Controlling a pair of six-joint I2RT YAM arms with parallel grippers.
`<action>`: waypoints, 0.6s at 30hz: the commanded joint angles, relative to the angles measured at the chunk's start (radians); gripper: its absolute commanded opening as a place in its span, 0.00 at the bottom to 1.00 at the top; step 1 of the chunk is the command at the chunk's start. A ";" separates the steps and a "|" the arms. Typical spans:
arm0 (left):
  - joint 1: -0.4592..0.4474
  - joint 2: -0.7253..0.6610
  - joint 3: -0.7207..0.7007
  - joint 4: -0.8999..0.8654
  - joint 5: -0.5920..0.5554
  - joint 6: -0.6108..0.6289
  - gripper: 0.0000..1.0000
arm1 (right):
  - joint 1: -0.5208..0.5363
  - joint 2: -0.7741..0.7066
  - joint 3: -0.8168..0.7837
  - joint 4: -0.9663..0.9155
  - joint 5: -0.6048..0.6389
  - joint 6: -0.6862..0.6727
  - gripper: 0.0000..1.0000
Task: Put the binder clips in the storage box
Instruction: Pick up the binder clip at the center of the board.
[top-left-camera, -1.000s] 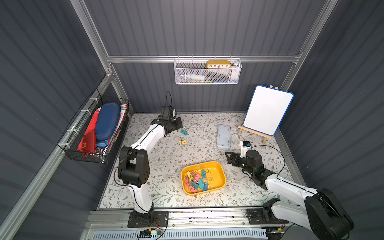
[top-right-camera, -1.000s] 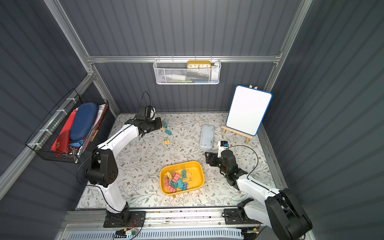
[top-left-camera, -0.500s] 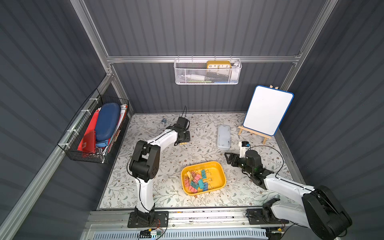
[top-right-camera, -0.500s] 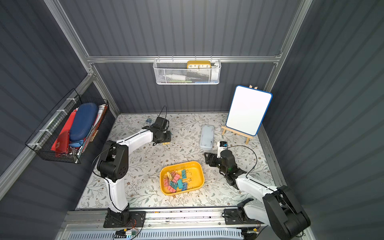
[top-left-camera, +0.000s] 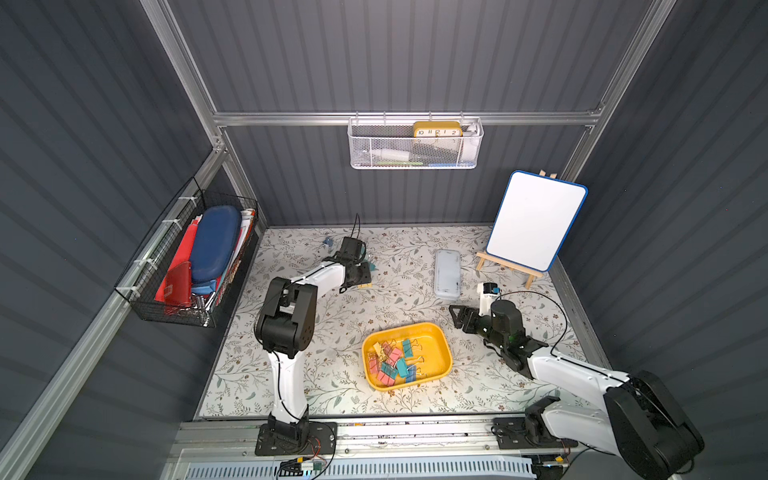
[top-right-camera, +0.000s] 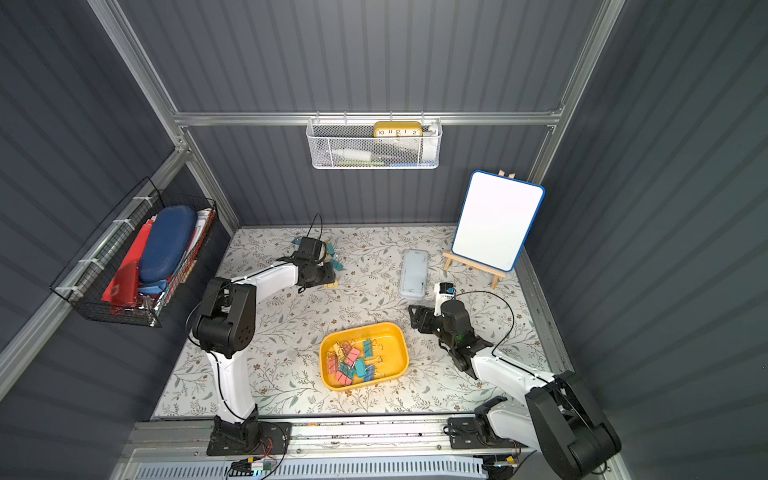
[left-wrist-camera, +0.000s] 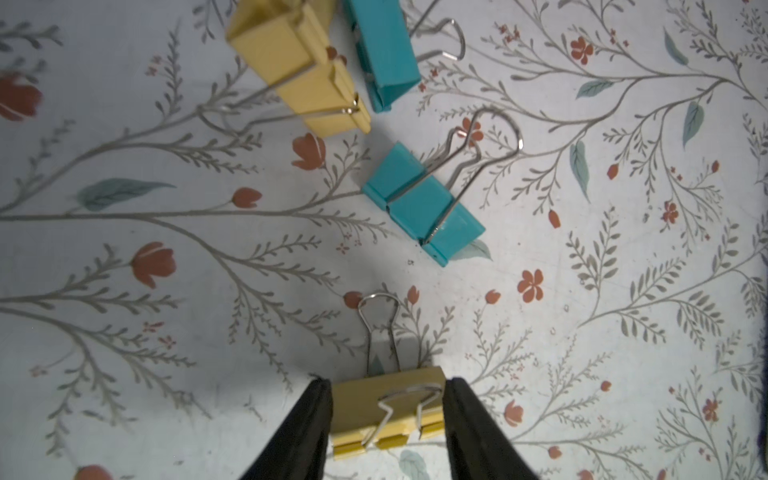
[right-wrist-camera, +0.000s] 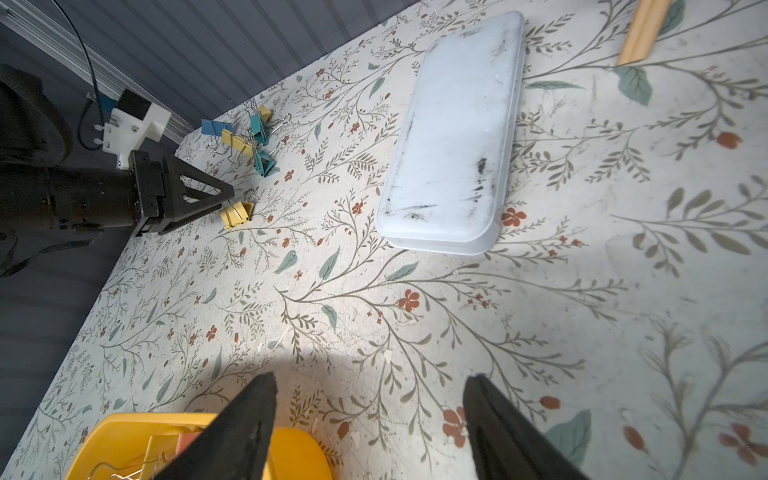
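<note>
The yellow storage box (top-left-camera: 437, 332) (top-right-camera: 395, 332) sits near the table's front and holds several pink, teal and blue binder clips (top-left-camera: 392, 359). Its corner (right-wrist-camera: 291, 449) shows beside my right gripper (right-wrist-camera: 370, 378) (top-left-camera: 455, 318), which hovers open and empty right of the box. My left gripper (left-wrist-camera: 386, 384) (top-left-camera: 362, 279) is low over the table behind the box. It is open, and its fingers stand close against the two ends of a yellow clip (left-wrist-camera: 386, 415) (right-wrist-camera: 237, 214) lying on the table. A teal clip (left-wrist-camera: 419, 203), a second yellow clip (left-wrist-camera: 299, 62) and another teal clip (left-wrist-camera: 386, 50) lie just beyond. A blue clip (top-left-camera: 328, 243) lies farther back.
A translucent grey-white lid (top-left-camera: 447, 274) (right-wrist-camera: 453, 137) lies right of the loose clips. A whiteboard on a wooden easel (top-left-camera: 536, 220) stands at the back right. A white mesh basket (top-left-camera: 415, 145) hangs on the back wall and a black wire basket (top-left-camera: 195, 257) on the left wall.
My left arm has come down over the loose clips. Its gripper has gone from shut to open around the yellow clip. The right arm has stayed put.
</note>
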 joint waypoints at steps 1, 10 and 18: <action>0.027 -0.028 -0.020 0.047 0.072 0.048 0.49 | -0.004 0.004 0.011 0.012 -0.005 0.004 0.76; 0.083 -0.017 -0.057 0.134 0.215 0.081 0.24 | -0.004 0.005 0.012 0.010 0.000 0.000 0.76; 0.090 -0.021 -0.075 0.166 0.233 0.081 0.03 | -0.004 0.006 0.014 0.009 -0.001 0.002 0.76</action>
